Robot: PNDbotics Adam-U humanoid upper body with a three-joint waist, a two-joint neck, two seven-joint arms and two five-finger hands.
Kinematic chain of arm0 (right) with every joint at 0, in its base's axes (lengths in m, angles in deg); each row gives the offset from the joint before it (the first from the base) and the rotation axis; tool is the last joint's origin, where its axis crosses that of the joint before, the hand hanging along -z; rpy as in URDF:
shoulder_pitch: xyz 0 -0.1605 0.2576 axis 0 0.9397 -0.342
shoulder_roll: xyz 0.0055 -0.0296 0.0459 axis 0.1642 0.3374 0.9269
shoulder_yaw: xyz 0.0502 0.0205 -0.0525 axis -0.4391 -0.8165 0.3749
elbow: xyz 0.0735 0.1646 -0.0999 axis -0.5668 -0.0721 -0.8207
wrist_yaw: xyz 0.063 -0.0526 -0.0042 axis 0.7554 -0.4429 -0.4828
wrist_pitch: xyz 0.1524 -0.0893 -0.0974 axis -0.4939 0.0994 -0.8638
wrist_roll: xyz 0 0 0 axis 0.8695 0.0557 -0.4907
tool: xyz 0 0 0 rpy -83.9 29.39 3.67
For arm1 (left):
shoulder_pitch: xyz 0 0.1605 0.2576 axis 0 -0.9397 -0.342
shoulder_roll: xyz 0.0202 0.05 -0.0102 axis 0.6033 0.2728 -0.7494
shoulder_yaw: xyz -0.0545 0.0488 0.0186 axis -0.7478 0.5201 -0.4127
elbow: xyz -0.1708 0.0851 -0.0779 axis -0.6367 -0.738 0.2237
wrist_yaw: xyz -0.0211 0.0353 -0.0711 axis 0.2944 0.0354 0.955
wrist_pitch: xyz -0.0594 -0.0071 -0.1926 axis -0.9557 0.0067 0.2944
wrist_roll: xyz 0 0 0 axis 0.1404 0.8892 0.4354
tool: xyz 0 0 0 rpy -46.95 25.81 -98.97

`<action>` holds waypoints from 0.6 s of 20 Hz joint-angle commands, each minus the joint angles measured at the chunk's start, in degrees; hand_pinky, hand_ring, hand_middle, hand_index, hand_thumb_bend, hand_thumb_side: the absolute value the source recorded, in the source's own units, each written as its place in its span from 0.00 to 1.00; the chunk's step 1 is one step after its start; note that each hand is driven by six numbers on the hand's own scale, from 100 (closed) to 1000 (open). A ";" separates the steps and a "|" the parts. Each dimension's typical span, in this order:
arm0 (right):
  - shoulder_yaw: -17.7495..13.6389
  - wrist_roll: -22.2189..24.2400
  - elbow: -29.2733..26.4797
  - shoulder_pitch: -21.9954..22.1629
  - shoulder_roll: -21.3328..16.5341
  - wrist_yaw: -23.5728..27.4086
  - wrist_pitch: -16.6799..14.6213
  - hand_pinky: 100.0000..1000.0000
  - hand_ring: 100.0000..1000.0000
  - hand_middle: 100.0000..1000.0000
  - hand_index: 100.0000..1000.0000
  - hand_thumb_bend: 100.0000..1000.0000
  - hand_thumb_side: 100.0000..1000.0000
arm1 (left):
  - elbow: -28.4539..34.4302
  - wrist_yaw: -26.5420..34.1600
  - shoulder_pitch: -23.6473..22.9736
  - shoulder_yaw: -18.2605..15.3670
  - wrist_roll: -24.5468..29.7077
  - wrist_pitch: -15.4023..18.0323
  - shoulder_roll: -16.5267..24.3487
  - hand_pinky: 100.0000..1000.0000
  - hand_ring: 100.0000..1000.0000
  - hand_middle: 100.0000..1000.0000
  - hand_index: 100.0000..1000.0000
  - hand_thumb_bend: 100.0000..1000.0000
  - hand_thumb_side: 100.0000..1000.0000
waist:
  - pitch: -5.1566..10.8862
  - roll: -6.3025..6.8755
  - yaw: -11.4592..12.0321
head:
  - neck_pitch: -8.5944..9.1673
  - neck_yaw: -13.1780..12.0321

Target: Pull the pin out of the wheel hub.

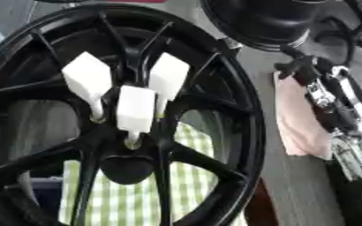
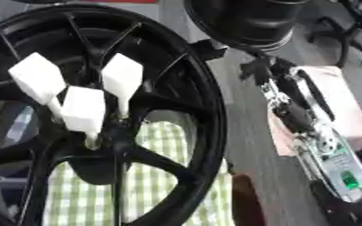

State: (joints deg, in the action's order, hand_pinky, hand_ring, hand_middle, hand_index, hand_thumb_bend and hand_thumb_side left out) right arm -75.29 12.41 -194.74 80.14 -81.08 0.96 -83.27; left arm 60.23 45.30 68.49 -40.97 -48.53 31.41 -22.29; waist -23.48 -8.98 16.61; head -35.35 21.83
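Three white pins are seen in the left eye view, all seated around the centre of the black wheel hub (image 1: 122, 167), which lies flat and fills the left of the picture: an upper left pin (image 1: 87, 79), an upper right pin (image 1: 168, 76) and a lower middle pin (image 1: 135, 109), each with a wide white head and a thin shank running down into a hole near the hub's dark centre cap. None is seen to be withdrawn, so the task is judged to be at its start, with the reach, the grasp and the pull all left to do. The right hand (image 1: 335, 108) is shown to the right of the rim, well apart from the pins, above a pink cloth (image 1: 300, 128); its black and silver parts appear stretched out with nothing held, though the blur leaves this uncertain. A green checked cloth (image 1: 130, 194) is seen through the spokes. In the right eye view the same three pins are shown still in their holes, and the right hand is seen at greater length, running down the right side beside the rim without touching it, again apparently open and empty. The left hand is shown in neither view, so nothing can be told of it.
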 commanded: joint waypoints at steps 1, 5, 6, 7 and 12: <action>-0.14 2.64 -1.17 -0.09 -6.41 -3.12 -3.00 0.85 0.94 0.50 0.64 0.00 0.40 | 0.94 -0.30 -0.06 -0.23 0.04 -0.12 1.59 0.74 0.55 0.55 0.67 0.17 0.73 | 1.78 0.08 0.05 | -0.50 0.35; 0.32 6.27 -1.17 -0.83 -12.31 -6.75 -6.63 0.85 0.92 0.52 0.65 0.00 0.40 | 0.94 -0.39 -0.29 -0.17 0.09 -0.19 2.05 0.74 0.55 0.55 0.67 0.17 0.72 | 2.34 -0.29 0.16 | -0.71 0.68; 0.46 7.11 -1.17 -1.30 -13.77 -7.65 -7.53 0.85 0.91 0.52 0.65 0.00 0.40 | 0.94 -0.38 -0.31 -0.16 0.10 -0.22 2.10 0.74 0.55 0.55 0.67 0.17 0.72 | 2.41 -0.30 0.12 | -0.72 0.75; 0.73 7.67 -1.17 -2.03 -15.18 -8.52 -8.40 0.85 0.91 0.52 0.66 0.00 0.39 | 0.94 -0.36 -0.30 -0.11 0.13 -0.23 2.15 0.74 0.55 0.55 0.67 0.17 0.72 | 2.49 -0.34 0.14 | -0.76 0.86; 4.11 5.68 -1.17 -7.00 -21.92 -12.50 -9.13 0.85 0.91 0.52 0.70 0.00 0.38 | 0.94 -0.18 -0.15 0.14 0.44 -0.23 2.37 0.74 0.55 0.55 0.67 0.17 0.72 | 2.80 -0.46 0.68 | -0.79 1.54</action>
State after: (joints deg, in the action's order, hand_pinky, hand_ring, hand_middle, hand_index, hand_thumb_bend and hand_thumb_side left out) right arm -71.39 18.65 -194.79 73.61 -99.42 -10.39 -92.24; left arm 60.23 45.13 68.02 -40.92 -48.25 31.09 -21.21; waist -22.26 -9.71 17.38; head -36.15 23.00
